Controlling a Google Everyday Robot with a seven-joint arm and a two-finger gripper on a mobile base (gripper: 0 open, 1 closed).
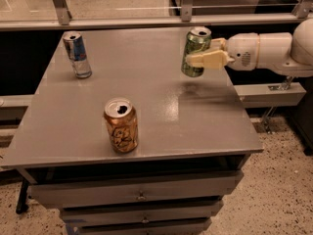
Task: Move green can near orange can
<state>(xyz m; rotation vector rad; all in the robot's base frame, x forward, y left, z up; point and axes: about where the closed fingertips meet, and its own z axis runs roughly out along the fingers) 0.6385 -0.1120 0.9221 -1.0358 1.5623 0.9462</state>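
The green can (195, 48) has an olive-green body and a silver top. It hangs tilted a little above the far right part of the grey table (146, 97). My gripper (199, 58) reaches in from the right and is shut on the green can, one pale finger (210, 60) across its front. The orange can (121, 125) stands upright near the table's front edge, left of centre, well apart from the green can.
A slim blue-and-silver can (77, 54) stands at the far left of the table. My white arm (266, 50) extends off the right side. Drawers (139, 195) sit under the tabletop. A rail and glass panel run behind the table.
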